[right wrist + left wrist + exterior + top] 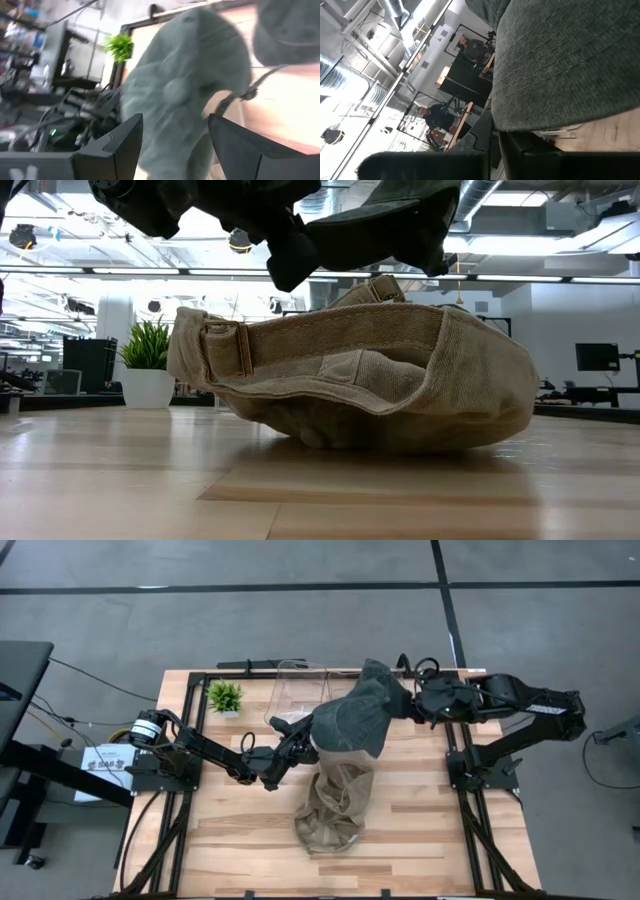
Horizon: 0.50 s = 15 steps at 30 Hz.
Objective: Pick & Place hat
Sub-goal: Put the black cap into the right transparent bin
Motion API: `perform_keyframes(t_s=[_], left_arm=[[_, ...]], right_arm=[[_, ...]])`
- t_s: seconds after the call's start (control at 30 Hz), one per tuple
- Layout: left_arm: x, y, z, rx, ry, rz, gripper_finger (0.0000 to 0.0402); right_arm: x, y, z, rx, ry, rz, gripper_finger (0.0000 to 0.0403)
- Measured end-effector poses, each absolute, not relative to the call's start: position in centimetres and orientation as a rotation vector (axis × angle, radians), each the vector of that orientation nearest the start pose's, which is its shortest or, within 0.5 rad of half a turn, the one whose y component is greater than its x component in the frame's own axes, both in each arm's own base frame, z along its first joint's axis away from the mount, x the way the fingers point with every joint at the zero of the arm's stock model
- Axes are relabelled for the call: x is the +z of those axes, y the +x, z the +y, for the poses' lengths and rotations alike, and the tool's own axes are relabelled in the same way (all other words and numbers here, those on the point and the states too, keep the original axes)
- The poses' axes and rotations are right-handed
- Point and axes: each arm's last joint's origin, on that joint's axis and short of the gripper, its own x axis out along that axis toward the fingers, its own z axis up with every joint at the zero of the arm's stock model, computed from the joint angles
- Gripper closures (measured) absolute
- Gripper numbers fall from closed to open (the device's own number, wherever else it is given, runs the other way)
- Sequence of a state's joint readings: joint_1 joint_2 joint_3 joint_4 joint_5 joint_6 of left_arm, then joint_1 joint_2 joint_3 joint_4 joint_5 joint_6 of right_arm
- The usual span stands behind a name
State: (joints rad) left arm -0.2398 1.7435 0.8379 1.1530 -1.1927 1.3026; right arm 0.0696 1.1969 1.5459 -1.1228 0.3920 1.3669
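Two hats are in play: a tan hat (333,802) lies on the wooden bench (430,830) toward its front middle, while a dark grey hat (355,718) hangs in the air above and behind it, between the two arms. The left gripper (296,743) is pressed together on the grey hat's near edge, and the right gripper (175,135) has its fingers spread with the cloth between them. A small green plant (225,696) and a clear container (297,688) stand near the bench's back edge.
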Motion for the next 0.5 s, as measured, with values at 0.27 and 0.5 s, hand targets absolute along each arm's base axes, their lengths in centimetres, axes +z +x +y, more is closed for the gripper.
perform_keyframes(t_s=[0.27, 0.5], left_arm=[[22.7, 33.65, -5.46, 0.914, 1.026, 0.44, 0.0385], [22.7, 33.65, -5.46, 0.914, 1.024, 0.439, 0.0385]], right_arm=[[42.01, 19.77, -0.51, -0.834, 1.147, 0.417, 0.0184], [42.46, 20.23, -0.49, -0.792, 1.173, 0.362, 0.0186]])
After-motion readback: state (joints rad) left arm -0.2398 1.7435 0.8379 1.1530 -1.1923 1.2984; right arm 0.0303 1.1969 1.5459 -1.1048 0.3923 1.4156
